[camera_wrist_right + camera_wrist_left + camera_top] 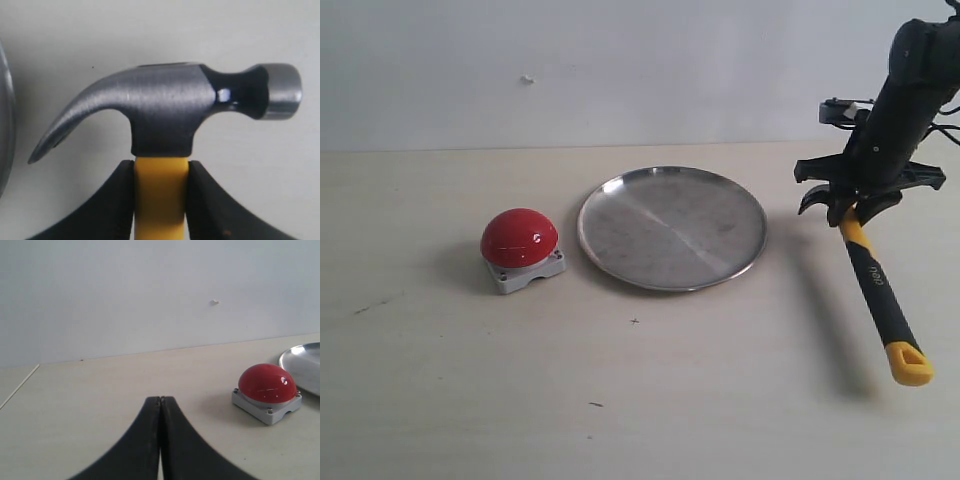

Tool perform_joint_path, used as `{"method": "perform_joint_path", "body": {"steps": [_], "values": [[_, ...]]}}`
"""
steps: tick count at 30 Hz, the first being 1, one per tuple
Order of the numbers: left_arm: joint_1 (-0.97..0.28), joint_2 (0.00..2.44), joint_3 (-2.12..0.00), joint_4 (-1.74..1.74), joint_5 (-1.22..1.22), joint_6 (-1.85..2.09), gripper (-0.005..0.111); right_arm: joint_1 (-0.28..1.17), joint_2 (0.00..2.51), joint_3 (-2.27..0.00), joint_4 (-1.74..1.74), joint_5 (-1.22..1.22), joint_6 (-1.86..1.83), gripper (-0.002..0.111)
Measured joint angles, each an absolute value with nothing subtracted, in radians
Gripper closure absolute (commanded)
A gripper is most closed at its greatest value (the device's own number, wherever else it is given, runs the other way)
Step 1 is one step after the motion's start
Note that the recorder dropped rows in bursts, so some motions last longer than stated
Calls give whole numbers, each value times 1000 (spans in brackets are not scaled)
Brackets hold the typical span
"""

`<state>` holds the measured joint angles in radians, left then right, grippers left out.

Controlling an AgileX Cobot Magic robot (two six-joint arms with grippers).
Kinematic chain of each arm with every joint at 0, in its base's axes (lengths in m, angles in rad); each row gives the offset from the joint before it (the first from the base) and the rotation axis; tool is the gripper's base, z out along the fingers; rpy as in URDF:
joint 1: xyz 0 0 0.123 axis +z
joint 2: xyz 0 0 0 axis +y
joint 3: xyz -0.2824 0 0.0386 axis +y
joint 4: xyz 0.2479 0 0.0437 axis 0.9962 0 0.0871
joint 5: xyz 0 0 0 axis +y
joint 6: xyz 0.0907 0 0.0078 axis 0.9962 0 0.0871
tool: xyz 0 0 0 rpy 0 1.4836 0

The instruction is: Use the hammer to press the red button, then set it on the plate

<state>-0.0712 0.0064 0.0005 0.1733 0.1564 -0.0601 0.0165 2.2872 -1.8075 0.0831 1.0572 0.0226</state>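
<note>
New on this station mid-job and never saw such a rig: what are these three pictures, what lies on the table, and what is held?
This robot has two arms. The wide picture comes from a camera off the arms; the other two from wrist cameras. On the table stand a red button and, beside it, a bare silver plate. The right end effector is shut on the hammer by its yellow neck, just under the head. The left end effector is shut, empty.
</note>
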Motion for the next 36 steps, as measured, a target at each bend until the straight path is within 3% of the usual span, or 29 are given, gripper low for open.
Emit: {"method": "perform_joint_path", "body": {"steps": [10,18,24,36], "values": [[-71,6,0,173,156,-60,106,14,2180,-1723,367,1109,-194,108],[-71,6,0,173,156,-60,106,14,1904,-1194,1088,952,-780,108],[-71,6,0,173,156,-60,106,14,1834,-858,1628,1126,-1267,108],[-71,6,0,173,156,-60,106,114,1832,-761,1701,1154,-1430,108]]}}
